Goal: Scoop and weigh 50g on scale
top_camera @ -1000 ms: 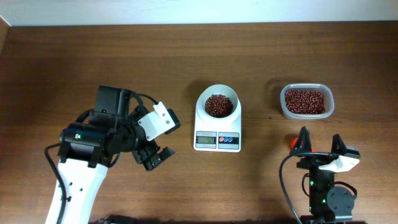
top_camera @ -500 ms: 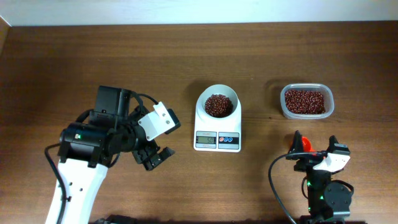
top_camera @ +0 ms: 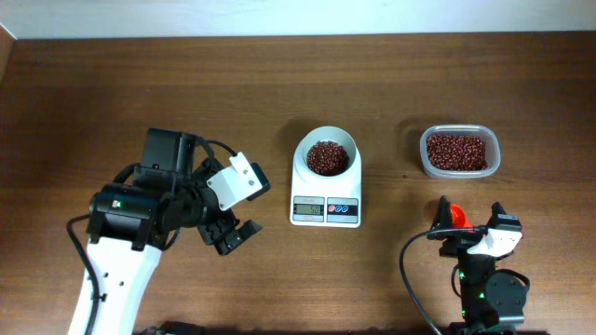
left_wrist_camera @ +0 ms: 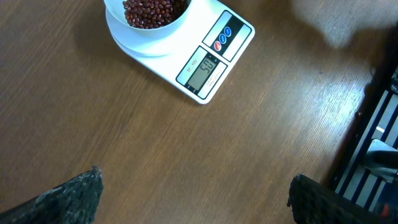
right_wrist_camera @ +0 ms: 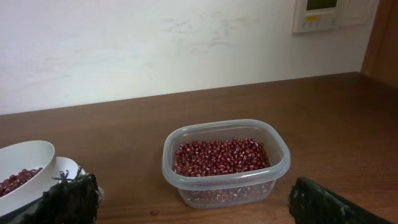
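The white scale [top_camera: 325, 208] stands mid-table with a round white bowl [top_camera: 325, 156] of red beans on it. In the left wrist view the scale [left_wrist_camera: 214, 53] lies ahead, and its display [left_wrist_camera: 202, 70] shows digits that look like 50. My left gripper [top_camera: 232, 234] hangs open to the left of the scale, with nothing between its fingers [left_wrist_camera: 71, 198]. My right gripper [top_camera: 471, 217] stands open near the front edge, just short of the clear tub of beans [top_camera: 458, 152]. A small red thing [top_camera: 456, 216] shows between its fingers. The tub [right_wrist_camera: 226, 160] shows in the lower middle of the right wrist view.
A single loose bean [right_wrist_camera: 153, 213] lies on the wood in front of the tub. The bowl's rim [right_wrist_camera: 25, 155] shows at the left of the right wrist view. A white wall rises behind the table's far edge.
The right gripper has shifted slightly left and back toward the front edge, and the red thing between its fingers now shows more. The left arm has not moved.
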Robot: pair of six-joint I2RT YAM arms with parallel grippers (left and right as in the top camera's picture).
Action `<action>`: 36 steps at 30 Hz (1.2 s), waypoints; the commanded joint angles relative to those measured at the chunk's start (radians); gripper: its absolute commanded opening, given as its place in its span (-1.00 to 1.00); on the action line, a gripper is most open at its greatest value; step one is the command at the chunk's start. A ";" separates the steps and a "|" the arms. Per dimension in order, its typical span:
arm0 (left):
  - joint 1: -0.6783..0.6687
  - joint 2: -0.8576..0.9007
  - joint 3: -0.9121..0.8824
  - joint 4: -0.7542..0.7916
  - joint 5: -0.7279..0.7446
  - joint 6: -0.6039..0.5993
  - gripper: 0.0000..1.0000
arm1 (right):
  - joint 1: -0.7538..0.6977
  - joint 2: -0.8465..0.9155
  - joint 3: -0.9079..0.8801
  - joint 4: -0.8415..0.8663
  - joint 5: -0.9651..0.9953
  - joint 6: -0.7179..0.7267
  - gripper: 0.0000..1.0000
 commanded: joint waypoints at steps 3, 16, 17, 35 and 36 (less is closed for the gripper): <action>-0.003 -0.003 -0.002 -0.001 0.004 -0.012 0.98 | -0.042 -0.011 -0.005 -0.011 -0.016 -0.008 0.97; -0.003 -0.003 -0.002 -0.001 0.004 -0.012 0.98 | -0.042 -0.011 -0.005 -0.011 -0.016 -0.008 0.98; -0.003 -0.003 -0.002 -0.001 0.004 -0.012 0.98 | -0.042 -0.011 -0.005 -0.011 -0.016 -0.008 0.98; -0.003 -0.002 -0.002 -0.120 0.005 -0.012 0.98 | -0.042 -0.011 -0.005 -0.011 -0.016 -0.008 0.98; -0.003 -0.002 -0.002 -0.148 0.005 -0.012 0.98 | -0.042 -0.011 -0.005 -0.011 -0.016 -0.008 0.98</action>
